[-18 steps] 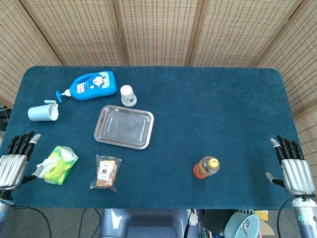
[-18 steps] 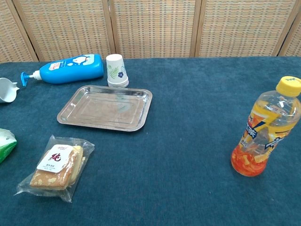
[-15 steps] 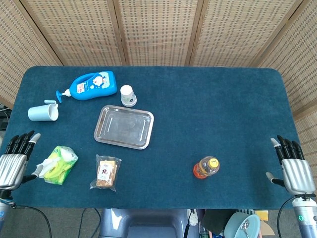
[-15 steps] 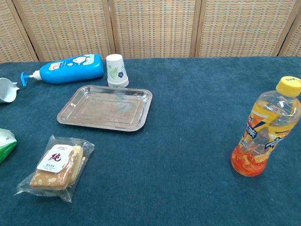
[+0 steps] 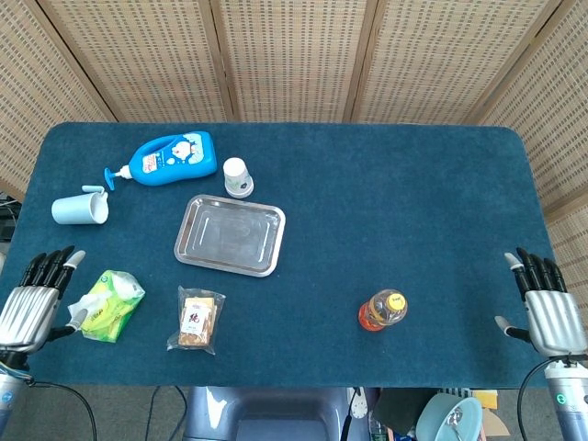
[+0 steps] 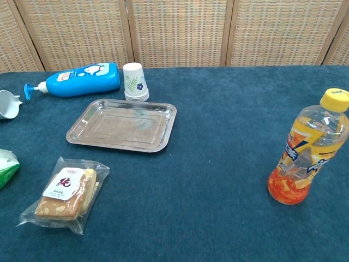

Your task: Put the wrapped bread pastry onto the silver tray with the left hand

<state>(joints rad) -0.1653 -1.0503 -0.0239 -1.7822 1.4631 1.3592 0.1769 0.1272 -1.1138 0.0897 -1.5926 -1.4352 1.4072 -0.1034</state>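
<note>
The wrapped bread pastry point(image 5: 197, 322) point(image 6: 65, 193) lies flat on the blue table near its front edge, in clear wrap with a white label. The silver tray point(image 5: 230, 234) point(image 6: 122, 125) sits just beyond it, with nothing on it. My left hand point(image 5: 35, 301) hovers at the table's front left corner, fingers apart and holding nothing, well left of the pastry. My right hand point(image 5: 548, 309) is at the front right corner, also open. The chest view shows neither hand.
A green tissue pack point(image 5: 110, 305) lies between my left hand and the pastry. A blue lotion bottle point(image 5: 168, 157) and a paper cup point(image 5: 238, 176) are behind the tray, and a light blue mug point(image 5: 78, 208) lies to its left. An orange drink bottle point(image 5: 382, 310) stands front right.
My left hand has shifted slightly right and down toward the tissue pack. The right hand has barely moved. The objects have not moved.
</note>
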